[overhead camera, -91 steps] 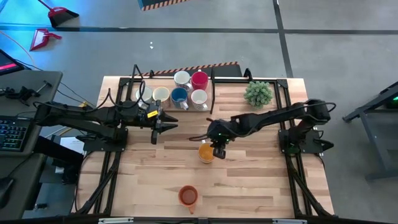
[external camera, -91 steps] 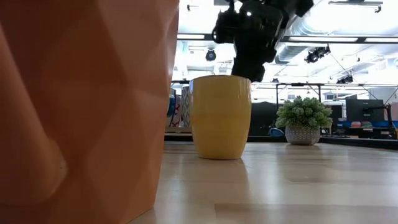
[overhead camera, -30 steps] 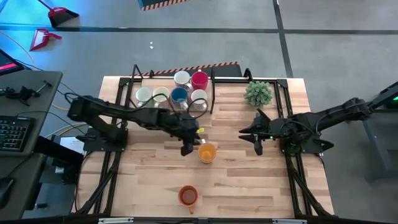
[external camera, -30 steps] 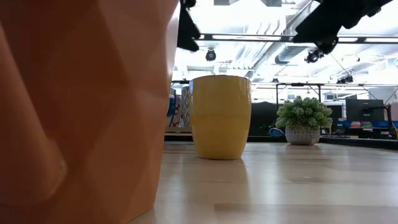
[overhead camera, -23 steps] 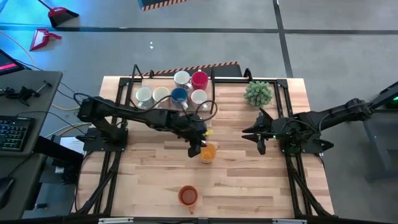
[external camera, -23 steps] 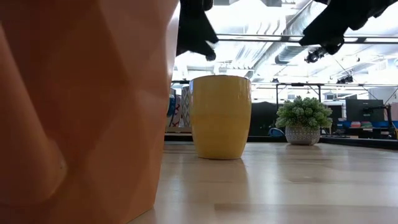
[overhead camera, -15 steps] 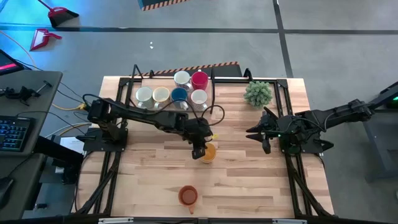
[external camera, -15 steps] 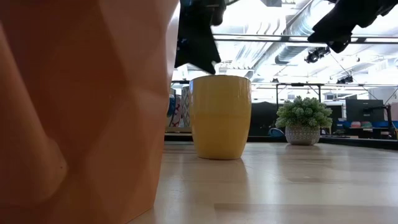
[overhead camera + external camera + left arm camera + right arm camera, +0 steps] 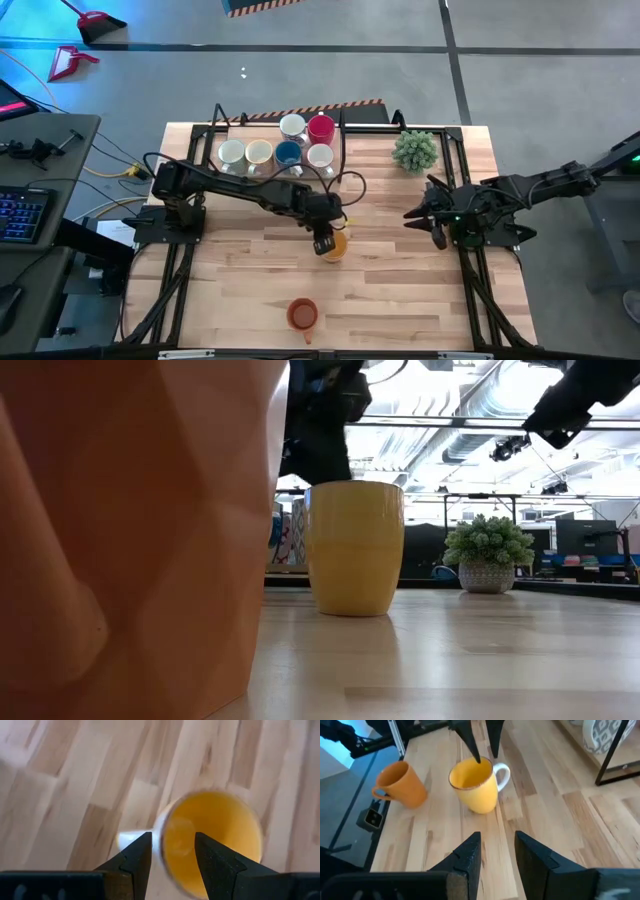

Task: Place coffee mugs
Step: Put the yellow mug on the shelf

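Note:
A yellow-orange mug (image 9: 334,246) with a white handle (image 9: 502,774) stands upright on the table's middle. My left gripper (image 9: 322,240) is open right above it, pointing down. It also shows in the left wrist view (image 9: 172,851), with one finger over the mug's hollow and one outside the rim near the handle. My right gripper (image 9: 432,222) is open and empty at the table's right. A red-orange mug (image 9: 303,314) stands near the front edge. Several mugs, white, cream, blue (image 9: 288,153) and red (image 9: 321,127), stand grouped at the far side. My left gripper comes from above, pointing down, with the yellow-orange mug's rim (image 9: 161,836) near the handle between its open fingers (image 9: 476,751). I cannot tell whether a finger touches the rim. The mug stands upright on the table.
A small green potted plant (image 9: 416,150) stands at the far right. Black frame rails (image 9: 345,150) run beside the mug group and along both table sides. The red-orange mug fills the left of the low view (image 9: 130,540). Bare wood lies between the two single mugs.
My left gripper has gone toward the table's right edge and down, and now stands over the yellow-orange mug's rim. My right gripper has drawn back a little toward the table's right edge. The mugs have kept still.

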`<state>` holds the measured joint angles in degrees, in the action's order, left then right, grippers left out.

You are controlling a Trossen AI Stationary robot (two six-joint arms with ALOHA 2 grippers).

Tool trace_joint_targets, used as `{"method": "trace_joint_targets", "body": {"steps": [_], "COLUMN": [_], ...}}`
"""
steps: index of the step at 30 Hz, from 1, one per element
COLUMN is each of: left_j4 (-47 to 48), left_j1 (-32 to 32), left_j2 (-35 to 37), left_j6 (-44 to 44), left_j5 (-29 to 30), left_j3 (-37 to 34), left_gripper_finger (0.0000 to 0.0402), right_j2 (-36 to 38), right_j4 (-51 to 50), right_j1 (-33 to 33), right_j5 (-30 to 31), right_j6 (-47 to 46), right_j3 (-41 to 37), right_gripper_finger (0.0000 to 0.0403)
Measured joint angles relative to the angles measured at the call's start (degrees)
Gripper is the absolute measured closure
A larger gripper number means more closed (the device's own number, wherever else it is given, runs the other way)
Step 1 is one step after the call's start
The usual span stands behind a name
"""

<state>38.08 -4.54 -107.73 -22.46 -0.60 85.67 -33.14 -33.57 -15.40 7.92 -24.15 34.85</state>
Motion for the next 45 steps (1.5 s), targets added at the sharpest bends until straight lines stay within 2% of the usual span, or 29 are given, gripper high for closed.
{"method": "trace_joint_targets", "body": {"steps": [9, 25, 45], "left_j4": [3.4, 2.3, 2.3], "left_j1": [-0.3, -2.4, -1.8], "left_j2": [0.0, -4.0, -4.0], "left_j6": [-2.1, -4.5, -4.4], "left_j5": [-0.1, -1.6, -1.7], "left_j3": [0.0, -0.1, -0.1], "left_gripper_finger": [0.0263, 0.0263, 0.0263], "right_j2": [0.6, 0.6, 0.6], "right_j4": [-1.4, -2.6, -2.2], "right_j1": [0.0, 0.0, 0.0], "right_j5": [-0.7, -1.9, -2.4], "right_j6": [0.2, 0.2, 1.1], "right_j3": [0.0, 0.0, 0.0], "right_gripper_finger": [0.0304, 0.0304, 0.0304]}}
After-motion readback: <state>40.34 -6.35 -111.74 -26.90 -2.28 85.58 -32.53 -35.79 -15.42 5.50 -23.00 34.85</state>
